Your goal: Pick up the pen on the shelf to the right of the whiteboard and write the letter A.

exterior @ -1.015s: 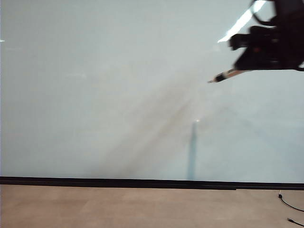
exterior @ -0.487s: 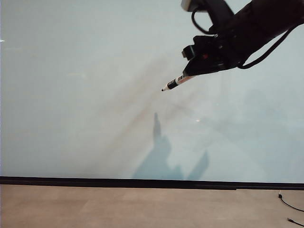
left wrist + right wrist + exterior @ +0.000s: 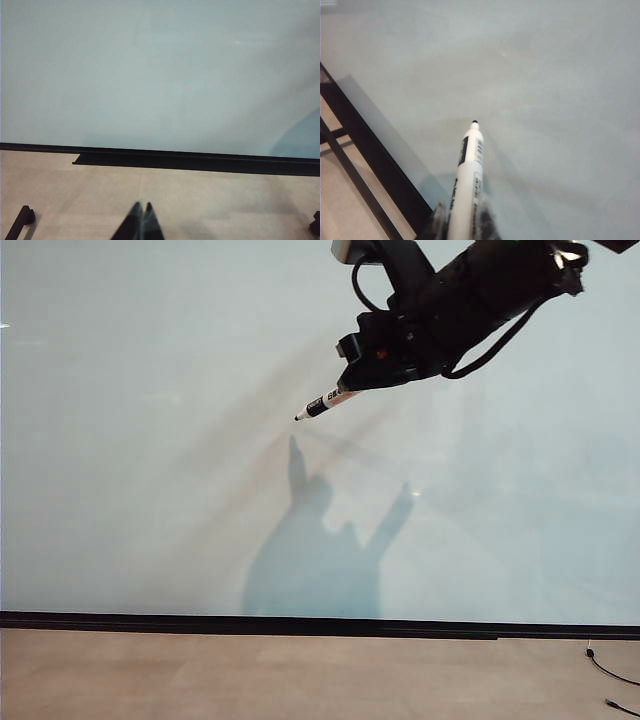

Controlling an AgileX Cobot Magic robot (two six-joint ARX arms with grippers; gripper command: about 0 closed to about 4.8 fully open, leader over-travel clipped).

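In the exterior view my right gripper (image 3: 358, 388) reaches in from the upper right, shut on the pen (image 3: 325, 403). The pen has a white barrel with black print, and its black tip points down-left at the whiteboard (image 3: 150, 440). The pen's shadow tip lies a little below the real tip, so the tip stands just off the board. In the right wrist view the pen (image 3: 467, 175) sticks out from between the right gripper's (image 3: 462, 222) jaws over the whiteboard (image 3: 560, 100). No letter A is in view. My left gripper (image 3: 142, 206) is shut and holds nothing, low over the tan floor.
A thin black strip (image 3: 300, 625) runs along the board's lower edge, with tan floor (image 3: 300, 675) below it. A black ledge (image 3: 200, 162) sits under the board in the left wrist view. A thin black cable (image 3: 610, 670) lies at the lower right.
My right arm has swept left across the board with the pen in its grip. The arm's shadow on the board has grown and shifted left. The left gripper has not moved.
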